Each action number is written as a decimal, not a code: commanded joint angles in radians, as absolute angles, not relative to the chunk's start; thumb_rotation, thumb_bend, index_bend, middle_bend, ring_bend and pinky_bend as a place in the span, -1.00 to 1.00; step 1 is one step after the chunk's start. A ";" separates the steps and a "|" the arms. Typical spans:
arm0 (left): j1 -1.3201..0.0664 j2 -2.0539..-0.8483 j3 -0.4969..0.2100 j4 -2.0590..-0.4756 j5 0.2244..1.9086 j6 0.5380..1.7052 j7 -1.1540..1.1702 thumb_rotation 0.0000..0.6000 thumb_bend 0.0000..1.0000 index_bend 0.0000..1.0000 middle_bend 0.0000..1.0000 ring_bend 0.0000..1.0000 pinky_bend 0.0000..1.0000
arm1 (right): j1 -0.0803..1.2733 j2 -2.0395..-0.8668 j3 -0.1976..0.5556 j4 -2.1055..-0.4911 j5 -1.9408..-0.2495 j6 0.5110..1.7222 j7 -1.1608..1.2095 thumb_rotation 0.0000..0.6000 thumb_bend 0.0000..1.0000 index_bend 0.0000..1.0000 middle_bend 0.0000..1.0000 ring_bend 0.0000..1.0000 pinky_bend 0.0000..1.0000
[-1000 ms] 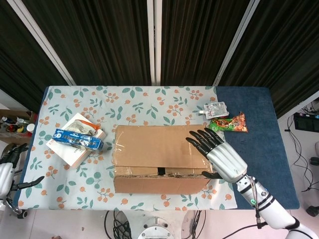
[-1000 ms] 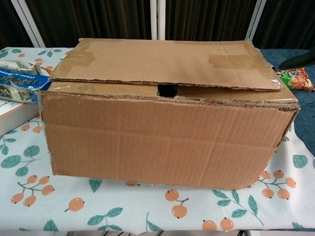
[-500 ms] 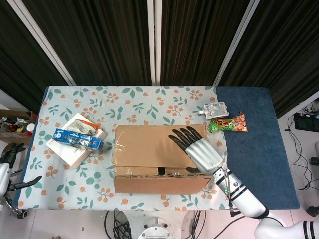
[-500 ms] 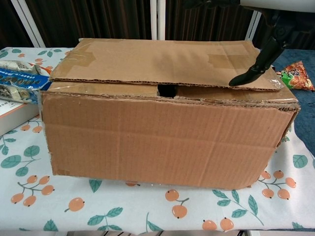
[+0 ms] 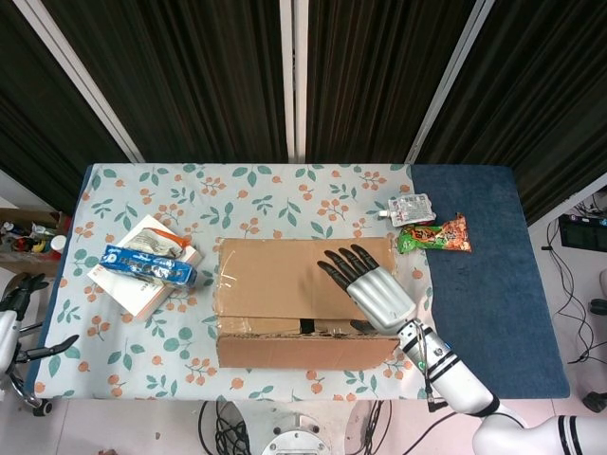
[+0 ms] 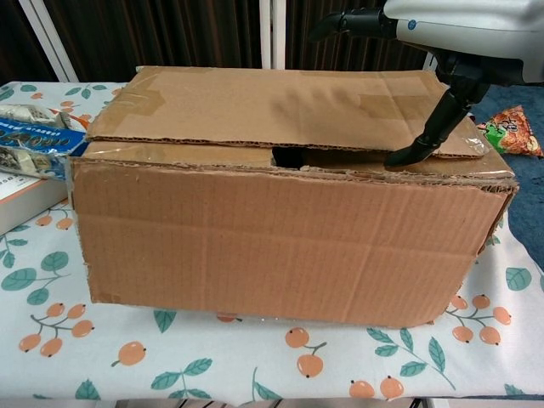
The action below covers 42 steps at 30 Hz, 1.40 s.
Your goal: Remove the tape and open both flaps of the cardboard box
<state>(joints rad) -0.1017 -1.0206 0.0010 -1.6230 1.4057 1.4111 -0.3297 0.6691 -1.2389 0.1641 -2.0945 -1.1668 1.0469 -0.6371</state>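
The cardboard box [image 5: 285,308] [image 6: 289,238] sits mid-table, near the front edge. Its far flap [image 6: 280,106] lies almost shut, and a dark gap shows under the flap's front edge. Brown tape patches [image 6: 136,100] remain on the flap's corners, and clear tape [image 6: 473,141] clings at the right corner. My right hand [image 5: 370,289] [image 6: 450,34] hovers over the flap's right part with fingers spread. Its thumb tip [image 6: 404,157] touches the flap's front edge. It holds nothing. My left hand [image 5: 14,318] hangs off the table's left side, fingers apart and empty.
A book [image 5: 128,284] with a blue packet [image 5: 149,265] [image 6: 30,136] on it lies left of the box. A white pouch [image 5: 411,207] and an orange-green snack bag [image 5: 434,235] [image 6: 512,132] lie at the back right. A blue cloth [image 5: 493,275] covers the table's right end.
My right hand has moved left from beside the box to above the flap, and its thumb has dropped to the flap's front edge. The box has not moved.
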 commanded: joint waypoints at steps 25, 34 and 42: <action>-0.086 -1.006 -0.022 -1.640 1.405 1.390 -0.333 0.47 -1.00 -0.86 -0.69 -0.74 -0.58 | 0.729 -1.278 0.353 -1.897 -1.291 1.262 -0.864 1.00 -0.60 -1.00 -1.00 -1.00 -1.00; -0.077 -0.992 -0.028 -1.649 1.401 1.394 -0.342 0.47 -1.00 -0.86 -0.69 -0.74 -0.58 | 0.850 -1.361 0.417 -1.654 -1.127 1.182 -0.884 1.00 -0.61 -1.00 -1.00 -1.00 -1.00; -0.067 -0.981 -0.031 -1.649 1.409 1.408 -0.349 0.47 -1.00 -0.86 -0.69 -0.74 -0.58 | 0.872 -1.395 0.439 -1.571 -1.173 1.199 -0.675 1.00 -0.36 -1.00 -1.00 -1.00 -1.00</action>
